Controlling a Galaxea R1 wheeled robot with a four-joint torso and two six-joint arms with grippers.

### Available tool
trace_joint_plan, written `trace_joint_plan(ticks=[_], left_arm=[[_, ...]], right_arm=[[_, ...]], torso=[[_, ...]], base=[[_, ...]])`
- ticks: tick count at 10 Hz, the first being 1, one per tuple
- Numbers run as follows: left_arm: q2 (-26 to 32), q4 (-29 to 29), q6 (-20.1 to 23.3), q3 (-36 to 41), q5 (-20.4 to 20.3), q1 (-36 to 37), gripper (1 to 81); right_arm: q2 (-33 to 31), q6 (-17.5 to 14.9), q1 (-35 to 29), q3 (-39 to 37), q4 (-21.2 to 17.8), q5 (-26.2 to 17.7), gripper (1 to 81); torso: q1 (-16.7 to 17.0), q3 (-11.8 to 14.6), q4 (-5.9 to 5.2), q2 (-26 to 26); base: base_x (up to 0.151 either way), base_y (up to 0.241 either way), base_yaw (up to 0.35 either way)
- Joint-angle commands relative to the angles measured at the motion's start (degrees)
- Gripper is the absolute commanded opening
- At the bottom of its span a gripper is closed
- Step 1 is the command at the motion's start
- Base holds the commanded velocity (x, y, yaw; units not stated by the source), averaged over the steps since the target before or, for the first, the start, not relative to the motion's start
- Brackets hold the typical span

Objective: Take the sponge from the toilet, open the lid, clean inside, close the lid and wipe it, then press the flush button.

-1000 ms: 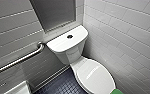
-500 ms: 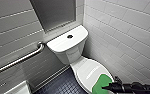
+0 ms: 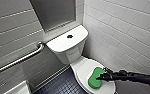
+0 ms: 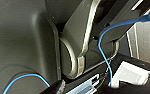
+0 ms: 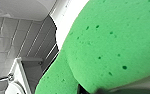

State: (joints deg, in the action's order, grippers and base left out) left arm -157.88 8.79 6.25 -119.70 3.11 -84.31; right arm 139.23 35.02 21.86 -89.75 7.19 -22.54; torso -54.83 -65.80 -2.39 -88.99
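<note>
The bright green sponge (image 3: 95, 78) lies flat on the closed white lid (image 3: 84, 67) of the toilet, toward its front. My right gripper (image 3: 101, 77) reaches in from the right on a dark arm and is shut on the sponge's right edge. In the right wrist view the sponge (image 5: 111, 45) is very close, with the white lid (image 5: 66, 22) behind it. The small dark flush button (image 3: 69, 36) sits in the middle of the white tank cover (image 3: 58, 43). The left wrist view gives mostly my own dark body panels and a blue cable (image 4: 103, 55).
A white tiled wall (image 3: 126, 37) stands close to the toilet's right side. A metal grab bar (image 3: 21, 60) runs along the left wall. Dark small-tiled floor (image 3: 61, 86) lies left of the bowl, with a white object (image 3: 18, 89) at the lower left.
My right arm has come in from the lower right with the sponge, which now rests further onto the lid. A moment ago both showed at the lower right of the head view.
</note>
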Motion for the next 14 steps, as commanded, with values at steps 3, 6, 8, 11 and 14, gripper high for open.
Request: trace_joint_plan(ticks=[3, 6, 8, 11, 14], left_arm=[[0.6, -0.5, 0.5, 1.2, 5.0, -1.3, 81.1], [1.2, -0.6, 0.3, 1.1, 5.0, -1.3, 81.1], [1.9, -0.7, 0.1, 1.1, 5.2, -1.3, 81.1], [1.5, -0.7, 0.0, 1.2, 5.2, -1.3, 81.1], [1.2, -0.6, 0.2, 1.1, 5.4, -1.3, 81.1]], right_arm=[[9.5, 0.8, -15.2, -9.3, 1.6, -2.0, 1.0], [14.5, 0.7, -11.3, -18.5, 2.7, 5.2, 1.0], [18.7, 0.2, -8.0, -26.4, 2.7, 10.8, 1.0], [23.1, 0.0, -4.2, -33.4, 2.7, 12.2, 1.0], [18.2, 0.4, -0.5, -27.8, 2.7, 12.3, 1.0]], torso=[[0.0, 0.0, 0.0, 0.0], [0.0, 0.0, 0.0, 0.0], [0.0, 0.0, 0.0, 0.0], [0.0, 0.0, 0.0, 0.0], [0.0, 0.0, 0.02, 0.0]], base=[[0.0, 0.0, 0.0], [0.0, 0.0, 0.0], [0.0, 0.0, 0.0], [0.0, 0.0, 0.0], [0.0, 0.0, 0.0]])
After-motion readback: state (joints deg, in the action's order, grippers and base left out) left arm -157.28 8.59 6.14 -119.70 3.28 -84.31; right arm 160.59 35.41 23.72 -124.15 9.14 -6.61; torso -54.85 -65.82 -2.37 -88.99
